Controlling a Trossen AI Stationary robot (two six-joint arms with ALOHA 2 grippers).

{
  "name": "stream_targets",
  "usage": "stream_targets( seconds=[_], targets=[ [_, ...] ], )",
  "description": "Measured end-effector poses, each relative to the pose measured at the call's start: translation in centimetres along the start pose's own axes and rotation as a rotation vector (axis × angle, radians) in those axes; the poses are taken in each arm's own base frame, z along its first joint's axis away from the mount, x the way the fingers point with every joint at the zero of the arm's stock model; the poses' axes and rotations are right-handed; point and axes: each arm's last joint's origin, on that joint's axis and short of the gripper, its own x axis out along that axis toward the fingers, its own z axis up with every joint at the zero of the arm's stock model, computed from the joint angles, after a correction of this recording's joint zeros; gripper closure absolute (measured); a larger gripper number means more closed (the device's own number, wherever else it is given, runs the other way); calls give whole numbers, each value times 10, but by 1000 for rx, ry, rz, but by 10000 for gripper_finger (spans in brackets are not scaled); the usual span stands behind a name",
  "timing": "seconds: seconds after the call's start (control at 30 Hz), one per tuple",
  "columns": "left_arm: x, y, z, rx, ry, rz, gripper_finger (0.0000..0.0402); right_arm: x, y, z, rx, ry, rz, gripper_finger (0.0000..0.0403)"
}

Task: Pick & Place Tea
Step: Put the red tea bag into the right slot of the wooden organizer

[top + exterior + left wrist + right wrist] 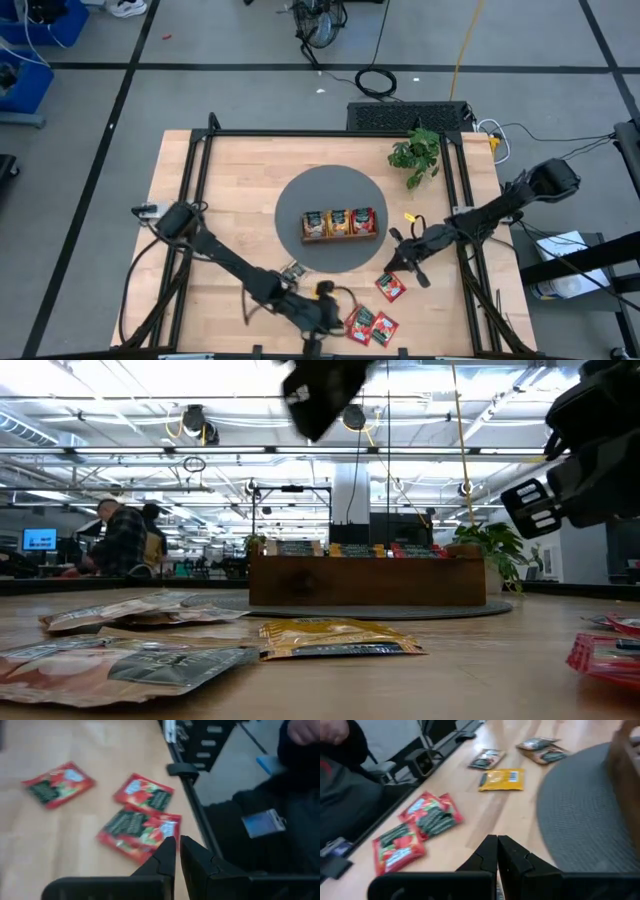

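Tea sachets [140, 827], red ones, lie on the table [230, 180] just in front of the left gripper [176, 852] fingers, which are almost together and empty. Right gripper [497, 851] fingers are together, yellow sachet [502, 779] ahead.

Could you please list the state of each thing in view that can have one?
Left end effector: shut, empty, above red sachets.
Right end effector: shut, empty.
Wooden tray: on the grey mat, sachets standing inside.
Yellow sachet: flat on the table.
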Motion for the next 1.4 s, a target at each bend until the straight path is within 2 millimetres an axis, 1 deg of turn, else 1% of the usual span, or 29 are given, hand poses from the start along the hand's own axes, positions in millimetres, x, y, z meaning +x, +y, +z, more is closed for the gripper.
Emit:
stream_targets(
  seconds=[0.07, 0.13, 0.27, 0.37, 0.53, 0.7, 0.87, 1.1, 1.23, 1.4],
  targets=[
    [11, -4, 7, 6, 47, -3, 371, 2, 2, -1, 4, -3, 12, 403],
    [24, -6, 15, -11, 53, -19, 371, 2, 5, -2, 26, 8, 27, 403],
    [50, -6, 15, -39, 57, -22, 371, 5, 16, -7, 62, 39, 77, 403],
    [62, -4, 13, -54, 59, -18, 371, 8, 26, -9, 50, 42, 127, 403],
    [68, 1, 8, -170, 76, -2, 371, 15, 38, -13, 24, -7, 99, 403],
    [71, 2, 2, -247, 86, 45, 371, 29, 42, -17, 41, -8, 101, 403],
    [77, 5, -8, -266, 117, 66, 371, 48, 43, -23, -15, 49, 91, 403],
    [81, 6, -15, -275, 145, 68, 371, 72, 46, -29, -134, 116, 154, 403],
    [81, 8, -17, -273, 164, 87, 371, 78, 43, -27, -127, 119, 137, 403],
    [83, 16, -18, -281, 179, 107, 371, 78, 39, -26, -98, 115, 123, 403]
  ],
)
